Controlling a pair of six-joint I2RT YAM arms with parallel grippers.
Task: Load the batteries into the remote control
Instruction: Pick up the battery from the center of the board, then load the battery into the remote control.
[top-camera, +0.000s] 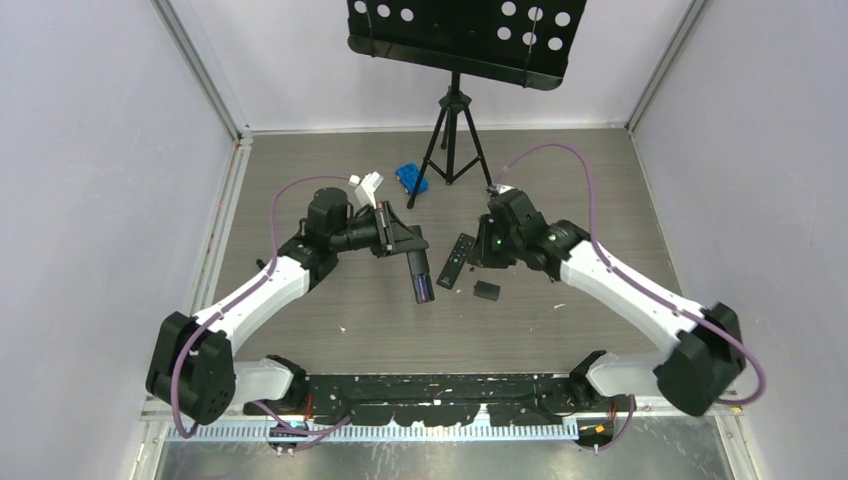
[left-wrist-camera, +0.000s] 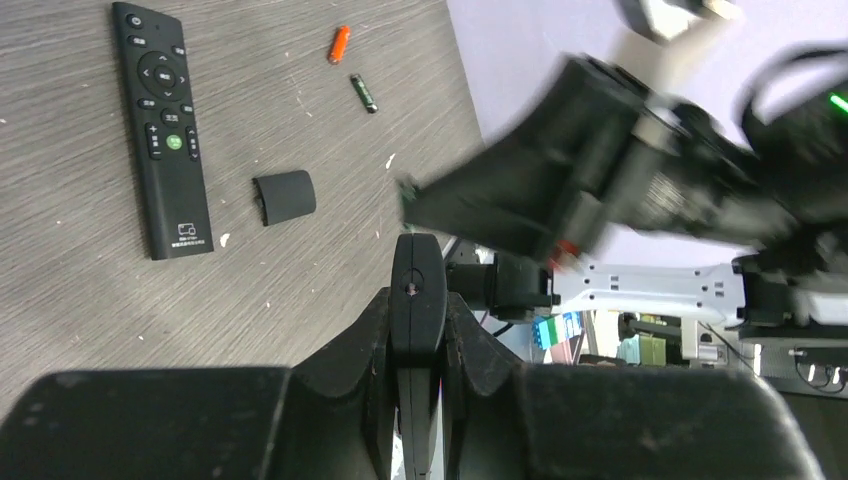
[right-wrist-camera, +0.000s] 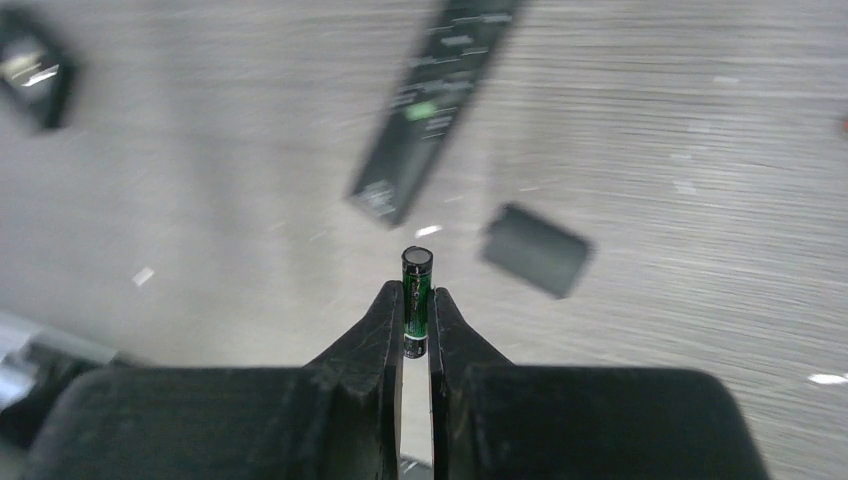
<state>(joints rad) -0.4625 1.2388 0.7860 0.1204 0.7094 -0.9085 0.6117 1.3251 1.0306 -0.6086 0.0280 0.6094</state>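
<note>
My left gripper (top-camera: 398, 243) is shut on the slim plain black remote control (top-camera: 418, 275) and holds it above the table. A purple battery (top-camera: 425, 293) shows in the remote's open end. In the left wrist view the remote (left-wrist-camera: 416, 285) stands edge-on between the fingers. My right gripper (right-wrist-camera: 416, 292) is shut on a dark green battery (right-wrist-camera: 417, 290), held upright above the table. It hangs just right of the remote in the top view (top-camera: 480, 247). An orange battery (left-wrist-camera: 340, 44) and a dark green battery (left-wrist-camera: 364, 93) lie on the table.
A second black remote with pale buttons (top-camera: 457, 260) lies between the grippers and also shows in the left wrist view (left-wrist-camera: 163, 130). A small black battery cover (top-camera: 487, 290) lies near it. A tripod stand (top-camera: 452, 130) and a blue object (top-camera: 411, 178) are at the back.
</note>
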